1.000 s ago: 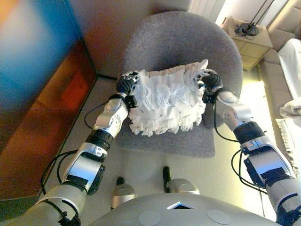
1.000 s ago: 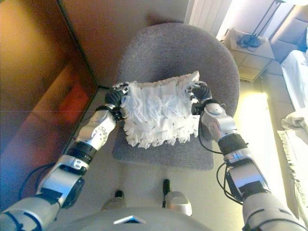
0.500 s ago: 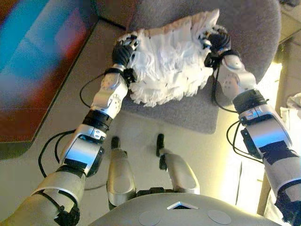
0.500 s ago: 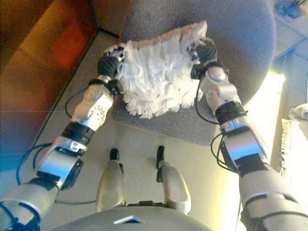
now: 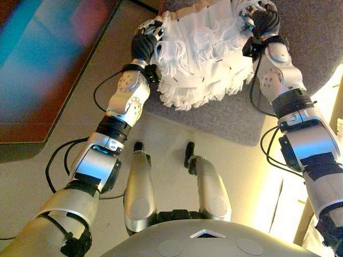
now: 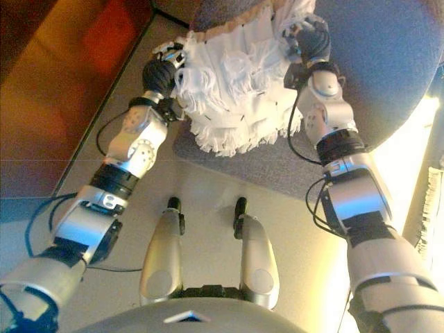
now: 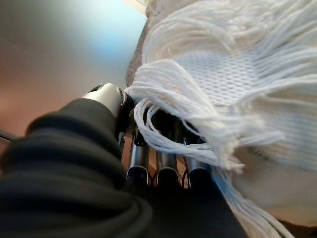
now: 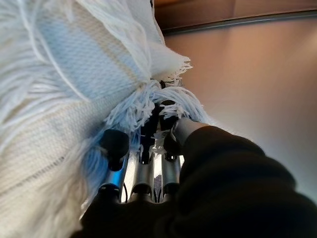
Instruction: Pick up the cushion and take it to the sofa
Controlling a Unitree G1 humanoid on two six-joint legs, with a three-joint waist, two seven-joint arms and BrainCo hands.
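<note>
The cushion (image 5: 201, 51) is white with long fringes. I hold it between both hands over the seat of a grey armchair (image 5: 225, 118). My left hand (image 5: 143, 48) is on its left edge, with fingers curled into the fringe (image 7: 163, 124). My right hand (image 5: 263, 24) is on its right edge, and its fingers and thumb (image 8: 116, 144) dig into the fringe. The cushion's lower fringe hangs over the front part of the seat. Its top edge runs out of the eye views.
The armchair's grey back (image 5: 316, 43) rises behind the cushion at the right. A dark reddish-brown panel (image 5: 48, 69) stands along the left. Beige floor (image 5: 166, 136) lies between the chair's front edge and me. Bright light falls on the floor at the right (image 5: 270, 203).
The whole picture has shifted: the camera now looks more steeply down, so the chair and cushion sit higher in view. Both hands keep their hold on the cushion's sides.
</note>
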